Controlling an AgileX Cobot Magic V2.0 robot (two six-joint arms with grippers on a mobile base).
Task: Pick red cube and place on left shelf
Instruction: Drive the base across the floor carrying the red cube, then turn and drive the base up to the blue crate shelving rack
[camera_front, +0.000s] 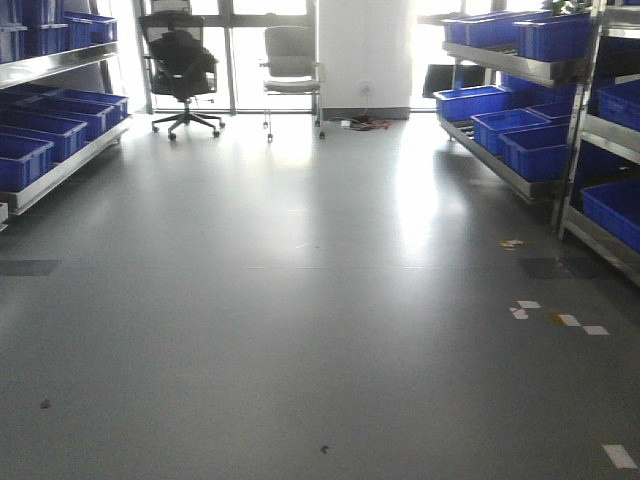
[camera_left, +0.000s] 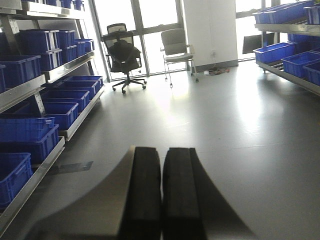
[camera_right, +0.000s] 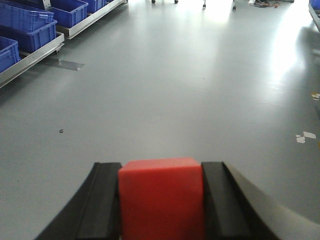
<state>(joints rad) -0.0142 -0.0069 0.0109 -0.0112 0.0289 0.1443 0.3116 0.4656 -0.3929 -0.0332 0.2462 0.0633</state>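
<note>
Right claw (camera_right: 160, 205) is clamped on the red cube (camera_right: 161, 195). The cube sits between the 2 black pads (camera_right: 102, 200), touching both and filling the gap, with its top about level with the pad tops. It is held above the grey floor (camera_right: 165, 75), not resting on it.

Left claw (camera_left: 161, 195) is closed. Its 2 pads (camera_left: 145, 190) are together with only a thin slit between them, and nothing is held.

The left shelf (camera_left: 20, 89) runs along the left side in the left wrist view. Its metal tiers are packed with blue bins (camera_left: 37, 145). In the right wrist view its lowest bins sit at the far top-left, well apart from the cube.

In the front view there is a right shelf (camera_front: 520, 170) with bins too, and open floor between the shelves. A black chair (camera_front: 182, 65) and a grey chair (camera_front: 292, 60) stand by the far windows. White tape bits (camera_front: 560, 318) lie on the floor at right.
</note>
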